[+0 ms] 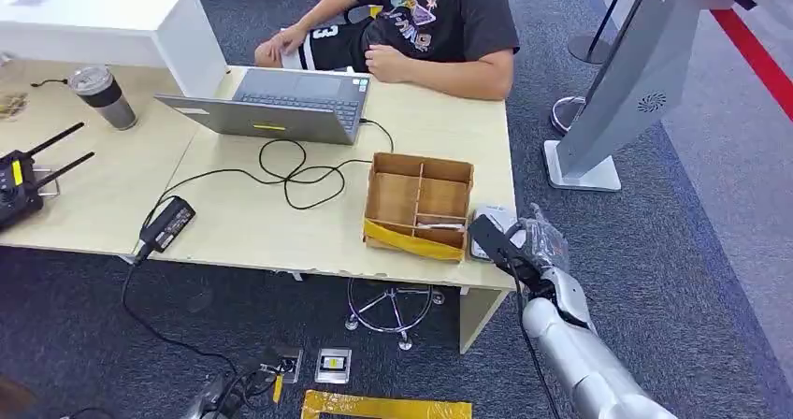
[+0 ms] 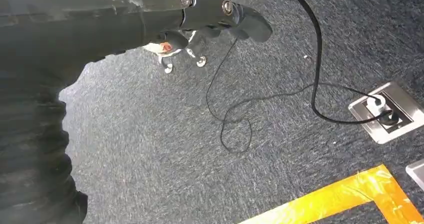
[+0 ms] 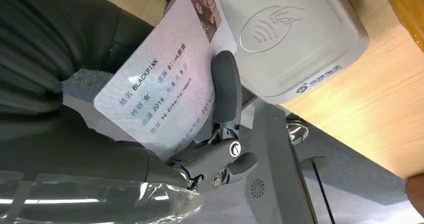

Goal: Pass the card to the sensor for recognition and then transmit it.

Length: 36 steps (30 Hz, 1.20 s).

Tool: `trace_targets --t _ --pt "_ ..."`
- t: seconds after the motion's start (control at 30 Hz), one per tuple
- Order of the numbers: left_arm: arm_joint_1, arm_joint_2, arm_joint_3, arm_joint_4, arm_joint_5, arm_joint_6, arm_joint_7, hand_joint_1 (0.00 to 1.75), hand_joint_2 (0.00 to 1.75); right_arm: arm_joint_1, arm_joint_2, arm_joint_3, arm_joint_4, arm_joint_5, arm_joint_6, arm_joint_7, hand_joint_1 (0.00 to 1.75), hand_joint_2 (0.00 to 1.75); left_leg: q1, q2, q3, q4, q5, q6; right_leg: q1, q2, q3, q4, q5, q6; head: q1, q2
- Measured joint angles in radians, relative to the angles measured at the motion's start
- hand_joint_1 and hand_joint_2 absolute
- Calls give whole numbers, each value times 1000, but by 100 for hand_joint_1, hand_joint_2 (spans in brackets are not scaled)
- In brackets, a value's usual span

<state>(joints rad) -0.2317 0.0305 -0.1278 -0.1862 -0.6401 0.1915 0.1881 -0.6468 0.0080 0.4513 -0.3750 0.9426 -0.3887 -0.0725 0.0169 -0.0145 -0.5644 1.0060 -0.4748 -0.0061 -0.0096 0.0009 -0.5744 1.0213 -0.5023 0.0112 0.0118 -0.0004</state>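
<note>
Here the right hand (image 3: 220, 134) pinches the pale printed plastic ID card (image 3: 160, 89) under its thumb, the card's far corner just beside the grey square card reader (image 3: 290, 39) on the light wooden desk (image 3: 380, 104). I judge the card should go flat over the reader's wave symbol, level and steady. The left hand (image 2: 220, 14) hangs near the carpet, holding nothing, fingers nearly straight.

The sensor (image 1: 493, 231) lies on the table (image 1: 281, 223) just right of the divided box (image 1: 418, 205), laptop (image 1: 281, 104) behind.
</note>
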Motion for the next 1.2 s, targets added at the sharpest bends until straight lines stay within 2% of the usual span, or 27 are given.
trace_targets --t 0.27,0.63,0.83,1.2 --pt "0 0 0 0 -6 -1 0 0 175 -12 0 0 0 -9 -19 -23 175 175 0 0 -1 0 0 0 0 0 0 0 0 0 0 0" --pt "-1 0 0 0 -21 -3 0 0 175 -131 -2 -52 -55 -109 -95 -136 175 175 0 0 -1 0 0 0 0 0 -1 0 0 0 0 0" --pt "0 0 0 0 -24 -3 0 0 175 -223 -8 -88 -178 -159 -102 -161 175 175 0 0 -1 0 0 0 0 0 -1 0 0 0 0 0" --pt "0 0 2 0 -24 -3 0 0 175 -328 -14 -124 -447 -166 -92 -145 175 175 0 0 -1 0 0 0 0 0 -1 0 0 0 0 0"
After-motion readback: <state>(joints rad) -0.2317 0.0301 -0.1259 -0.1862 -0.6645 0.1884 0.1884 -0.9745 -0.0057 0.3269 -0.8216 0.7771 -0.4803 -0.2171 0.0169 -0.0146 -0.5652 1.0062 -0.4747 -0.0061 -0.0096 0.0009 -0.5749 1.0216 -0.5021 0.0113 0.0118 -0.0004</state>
